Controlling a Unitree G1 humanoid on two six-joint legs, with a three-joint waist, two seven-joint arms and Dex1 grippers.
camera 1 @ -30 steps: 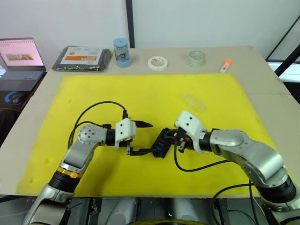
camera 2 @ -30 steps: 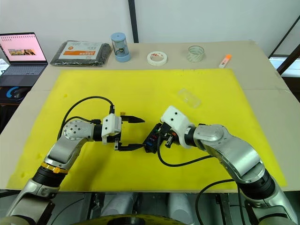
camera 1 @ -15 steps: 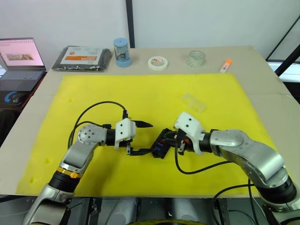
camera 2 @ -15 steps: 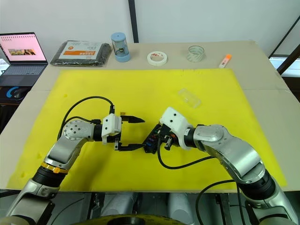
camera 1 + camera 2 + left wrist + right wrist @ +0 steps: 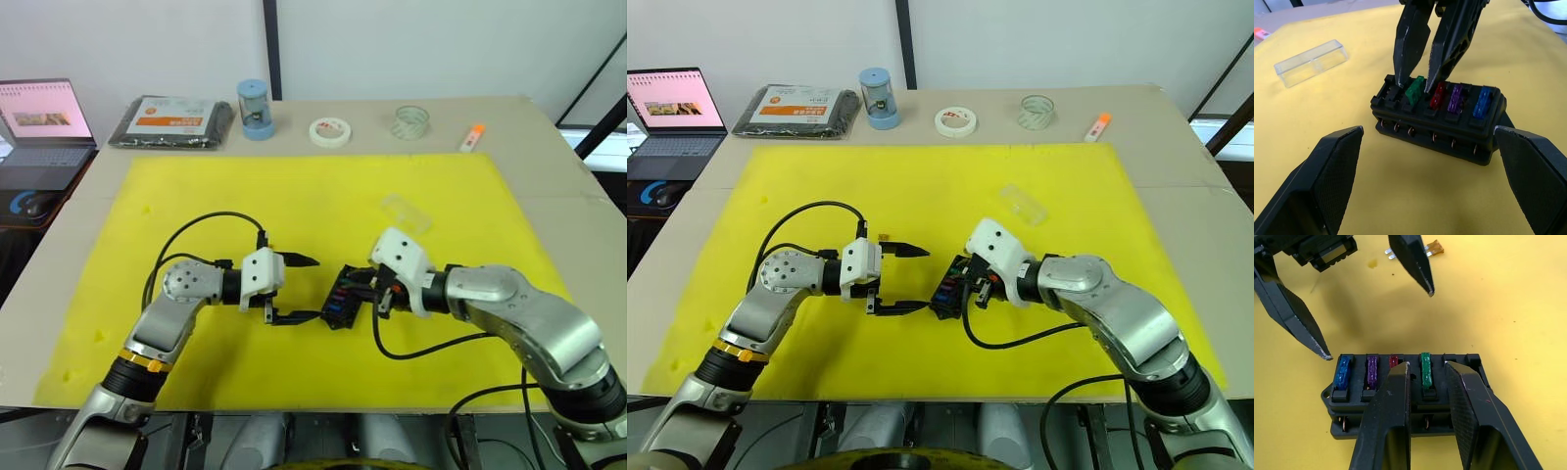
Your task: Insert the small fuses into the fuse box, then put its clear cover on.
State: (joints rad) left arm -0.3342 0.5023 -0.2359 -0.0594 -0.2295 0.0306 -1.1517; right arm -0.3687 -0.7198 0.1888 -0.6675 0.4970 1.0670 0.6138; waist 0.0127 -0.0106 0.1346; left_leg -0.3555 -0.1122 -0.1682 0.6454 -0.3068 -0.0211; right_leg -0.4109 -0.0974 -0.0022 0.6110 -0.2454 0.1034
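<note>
The black fuse box (image 5: 342,300) lies on the yellow mat (image 5: 196,196) between my two grippers. One row of it holds a green fuse (image 5: 1414,90), a red fuse (image 5: 1437,94), a purple fuse (image 5: 1455,98) and a blue fuse (image 5: 1482,102). My right gripper (image 5: 1426,364) points down at the box, open by a narrow gap. Its fingertips (image 5: 1399,78) straddle the green fuse without touching it. My left gripper (image 5: 306,288) stands wide open just left of the box, holding nothing. A loose brown fuse (image 5: 1432,248) lies on the mat beyond it. The clear cover (image 5: 405,213) rests on the mat behind the box.
Along the back of the table stand a black packet with an orange label (image 5: 171,121), a blue cylinder (image 5: 253,110), a white tape roll (image 5: 328,131), a clear tape roll (image 5: 410,122) and an orange marker (image 5: 472,138). A laptop (image 5: 39,127) sits off the table's left.
My right gripper has edged slightly to the right over the fuse box. The left arm has not moved.
</note>
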